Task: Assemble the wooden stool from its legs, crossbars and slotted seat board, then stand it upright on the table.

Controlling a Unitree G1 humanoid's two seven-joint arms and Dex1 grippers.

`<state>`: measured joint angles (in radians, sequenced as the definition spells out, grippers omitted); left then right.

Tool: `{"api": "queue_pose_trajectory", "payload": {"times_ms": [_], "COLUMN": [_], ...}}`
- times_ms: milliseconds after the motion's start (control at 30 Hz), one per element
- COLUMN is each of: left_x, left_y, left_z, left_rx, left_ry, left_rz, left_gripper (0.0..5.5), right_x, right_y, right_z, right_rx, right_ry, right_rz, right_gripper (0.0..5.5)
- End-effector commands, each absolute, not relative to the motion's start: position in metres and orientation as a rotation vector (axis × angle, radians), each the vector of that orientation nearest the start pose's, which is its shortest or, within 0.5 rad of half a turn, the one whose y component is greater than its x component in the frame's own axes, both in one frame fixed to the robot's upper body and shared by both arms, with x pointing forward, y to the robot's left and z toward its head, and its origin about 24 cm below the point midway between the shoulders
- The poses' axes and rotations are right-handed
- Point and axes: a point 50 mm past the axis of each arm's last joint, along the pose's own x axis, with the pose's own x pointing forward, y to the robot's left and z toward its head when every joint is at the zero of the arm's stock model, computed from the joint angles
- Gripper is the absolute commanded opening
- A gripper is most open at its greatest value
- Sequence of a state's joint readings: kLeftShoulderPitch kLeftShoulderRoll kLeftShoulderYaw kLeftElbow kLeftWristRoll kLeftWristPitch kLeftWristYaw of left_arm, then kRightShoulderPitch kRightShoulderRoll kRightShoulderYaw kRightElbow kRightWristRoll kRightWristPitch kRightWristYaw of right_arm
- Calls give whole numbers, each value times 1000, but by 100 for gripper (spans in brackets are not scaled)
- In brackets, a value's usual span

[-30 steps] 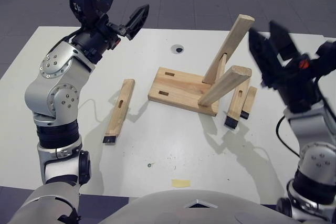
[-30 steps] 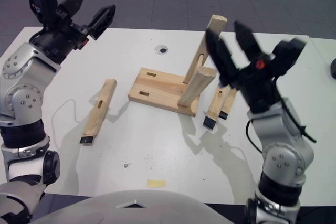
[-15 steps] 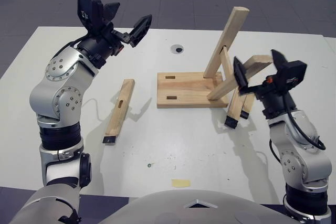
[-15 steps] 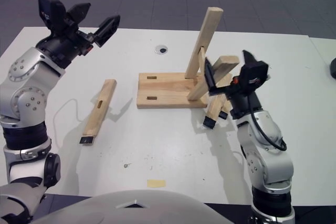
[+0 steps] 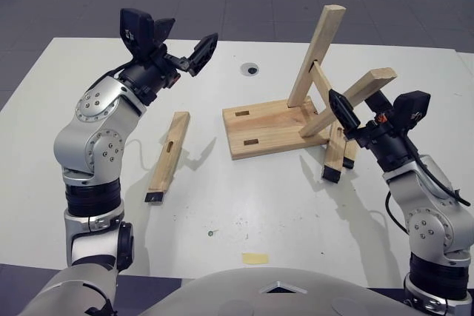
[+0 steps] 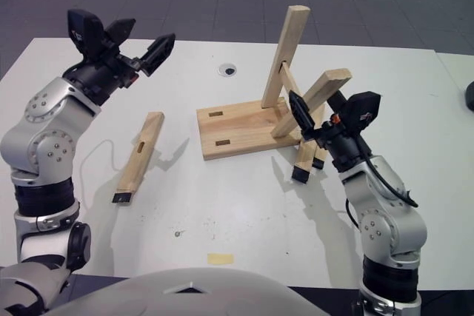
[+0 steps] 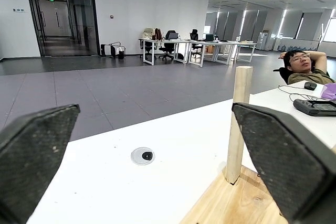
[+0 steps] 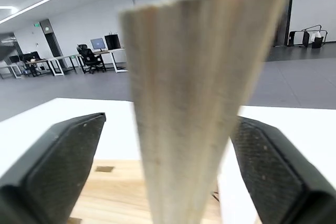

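Loose leg: a pale wooden bar with a black foot (image 5: 169, 155) lies flat on the white table (image 5: 244, 212), left of the slotted pale wooden seat board (image 5: 266, 127).
Right gripper (image 5: 351, 101): at the board's right end, with its fingers apart on either side of a slanting fitted leg (image 5: 370, 83).
Seat board: lies flat, with a steeper leg (image 5: 318, 49) fitted at its right end.
Left gripper (image 5: 189, 31): raised beyond the board's left, fingers wide apart.

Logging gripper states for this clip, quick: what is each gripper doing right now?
Left gripper: open, holding nothing.
Right gripper: open, fingers either side of the leaning leg, not clamped on it.
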<state>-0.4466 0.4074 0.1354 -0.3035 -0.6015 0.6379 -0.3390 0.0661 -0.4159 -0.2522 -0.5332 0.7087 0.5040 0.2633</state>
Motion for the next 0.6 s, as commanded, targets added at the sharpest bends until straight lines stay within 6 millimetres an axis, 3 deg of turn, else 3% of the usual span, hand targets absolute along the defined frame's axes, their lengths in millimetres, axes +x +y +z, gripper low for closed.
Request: {"api": "queue_pose_trajectory", "payload": {"times_ms": [33, 300, 433, 600], "left_x": [292, 291, 292, 295], "left_y": [167, 164, 163, 160], "left_z": [195, 191, 190, 186], "left_rx": [-83, -80, -79, -73], "left_ry": [-125, -117, -111, -98], "left_rz": [-566, -574, -578, -591], "left_gripper": [540, 540, 540, 540], "right_x": [229, 226, 230, 243], "right_y": [-209, -200, -204, -213], "right_z": [138, 135, 139, 144], "right_rx": [151, 397, 233, 87], "right_ry": [-8, 84, 95, 96], "right_rz": [336, 276, 374, 693], "right_gripper": [348, 222, 219, 208]}}
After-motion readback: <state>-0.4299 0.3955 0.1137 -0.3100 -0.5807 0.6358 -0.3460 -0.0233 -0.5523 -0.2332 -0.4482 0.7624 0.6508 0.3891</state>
